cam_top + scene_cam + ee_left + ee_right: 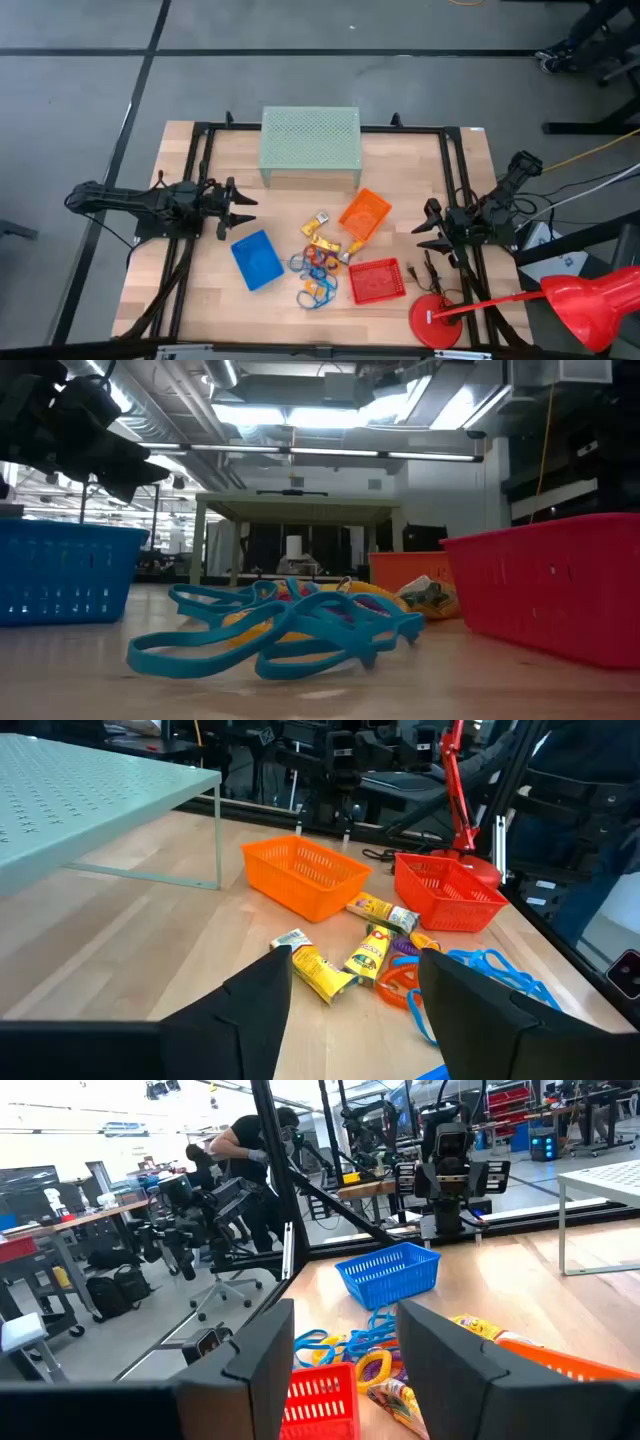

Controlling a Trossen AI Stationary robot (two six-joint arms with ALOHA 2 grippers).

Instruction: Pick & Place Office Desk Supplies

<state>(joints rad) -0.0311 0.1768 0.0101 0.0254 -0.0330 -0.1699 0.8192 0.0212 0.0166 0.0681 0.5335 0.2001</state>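
**Wooden table with scattered desk supplies and both arms waiting at its sides**

Pale wood forms the work surface (210, 290), framed by dark rails. Nearest the front edge lies a tangle of thin blue loops (316, 292), seen large in the low view (290, 630). Just behind them sit red and orange loops (320, 258) and small yellow-and-white packets (322, 240), all loose on the wood between the baskets. A blue basket (257, 260) stands to the left of this heap, a red basket (377, 280) to its right, and an orange basket (364, 214), tilted, just behind the packets. At the front right corner a big red round-based object (435, 322) rests on the table edge. Farther back, a pale green perforated stand (310, 140) spans the rear middle of the table.

Left gripper (240, 208) is poised at the left side, near the blue basket, fingers partly open and holding nothing (355, 1010). Right gripper (428, 228) is poised at the right side, beside the red basket, likewise partly open and empty (345, 1360). Beyond the table, a person in dark clothing (255, 1165) bends over a workstation.
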